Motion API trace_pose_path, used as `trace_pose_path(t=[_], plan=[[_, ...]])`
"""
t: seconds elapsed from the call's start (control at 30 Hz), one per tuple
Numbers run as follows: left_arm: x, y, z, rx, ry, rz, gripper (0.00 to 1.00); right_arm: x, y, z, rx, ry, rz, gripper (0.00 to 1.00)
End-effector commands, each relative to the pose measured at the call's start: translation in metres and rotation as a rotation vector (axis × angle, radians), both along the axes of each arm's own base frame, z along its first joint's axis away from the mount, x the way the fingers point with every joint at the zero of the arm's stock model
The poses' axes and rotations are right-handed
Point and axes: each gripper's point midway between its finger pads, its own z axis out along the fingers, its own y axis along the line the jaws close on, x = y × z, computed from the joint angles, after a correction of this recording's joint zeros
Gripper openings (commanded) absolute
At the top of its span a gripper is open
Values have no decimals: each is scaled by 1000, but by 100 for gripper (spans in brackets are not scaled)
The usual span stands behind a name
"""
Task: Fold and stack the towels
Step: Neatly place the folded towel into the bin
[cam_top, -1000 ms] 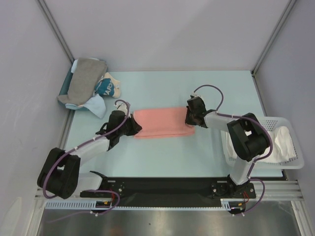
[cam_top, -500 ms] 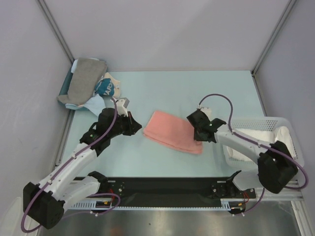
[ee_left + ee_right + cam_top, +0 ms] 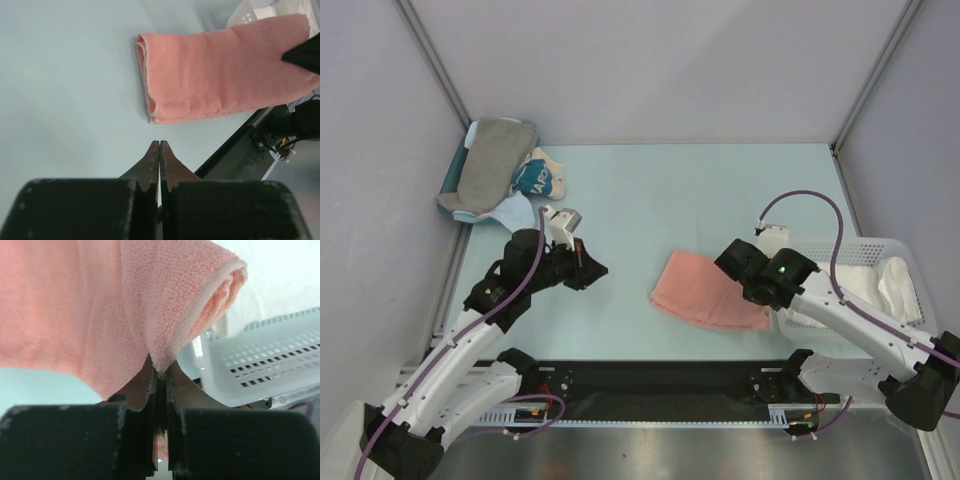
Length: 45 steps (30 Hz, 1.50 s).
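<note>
The folded salmon-pink towel (image 3: 703, 291) is right of centre, its right end lifted off the table and pinched in my right gripper (image 3: 752, 293), which is shut on it. The right wrist view shows the towel (image 3: 120, 300) bunched up between the fingertips of this gripper (image 3: 161, 372). My left gripper (image 3: 603, 268) hovers to the left of the towel, shut and empty. In the left wrist view its closed tips (image 3: 159, 145) point at the towel's folded left end (image 3: 210, 80). A grey towel (image 3: 492, 163) and a light blue towel (image 3: 516, 212) lie piled at the back left.
A white basket (image 3: 880, 244) holding white cloth (image 3: 898, 285) stands at the right edge, just beside the right gripper, and shows again (image 3: 265, 355) in the right wrist view. A small teal bundle (image 3: 533, 180) sits in the back-left pile. The black base rail (image 3: 660, 378) runs along the near edge.
The left gripper stayed shut and rose. The right gripper pulled the towel rightward and nearer, toward the basket.
</note>
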Motion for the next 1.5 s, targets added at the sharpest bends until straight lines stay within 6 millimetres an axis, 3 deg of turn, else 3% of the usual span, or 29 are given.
trace_pose_path(t=[0.0, 0.23, 0.5, 0.73, 0.9, 1.2, 1.47], plan=[[-8, -7, 24, -31, -71, -78, 0, 5, -31, 32, -58, -83, -80, 0], [-16, -10, 27, -56, -82, -112, 0, 30, -47, 40, 62, -90, -82, 0], [-22, -13, 23, -77, -80, -130, 0, 43, -77, 44, 153, -69, -165, 0], [-26, -13, 15, -89, -86, -135, 0, 59, -106, 69, 50, -89, -170, 0], [-28, -12, 5, -80, -77, -137, 0, 56, -123, 69, -29, -91, -173, 0], [-29, -9, 5, -76, -101, -128, 0, 54, -148, 84, -76, -160, -156, 0], [-31, -10, 6, -78, -104, -138, 0, 41, -178, 92, -104, -174, -176, 0]])
